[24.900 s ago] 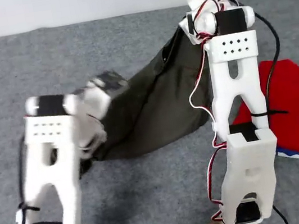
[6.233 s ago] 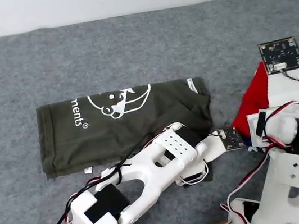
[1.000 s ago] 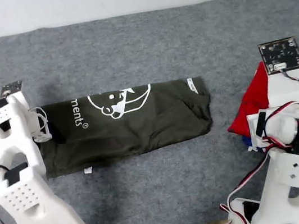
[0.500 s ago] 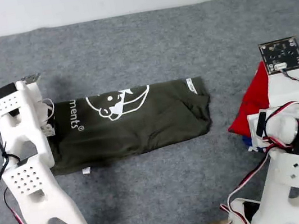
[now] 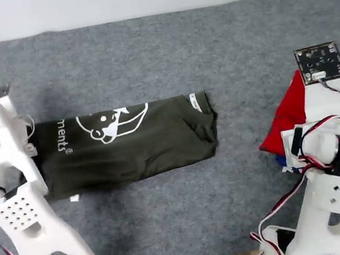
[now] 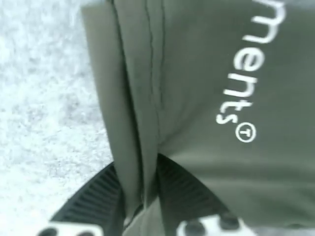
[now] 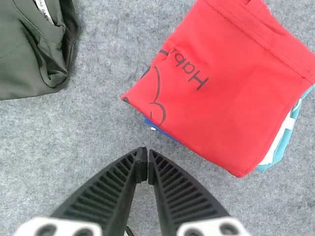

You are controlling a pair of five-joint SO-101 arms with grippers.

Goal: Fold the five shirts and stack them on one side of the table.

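A broad band of grey worktop [image 5: 163, 44] lies open across the upper part of the high view, from edge to edge. The folded olive shirt [image 5: 128, 147] blocks the middle left, and the left arm [image 5: 12, 191] stands hard against its left end. Between the shirt's right end and the red shirt pile [image 5: 287, 112] at the right, a gap of bare worktop runs down to the lower middle. The right arm [image 5: 337, 179] takes up the lower right, overlapping the pile. Its closed fingers [image 7: 125, 177] hang over bare worktop just beside the pile.

matt olive cloth shirt [image 5: 124, 144] on rough grey felt-like table cover [image 5: 164, 51], ribbed black plastic pincer [image 7: 148, 166].
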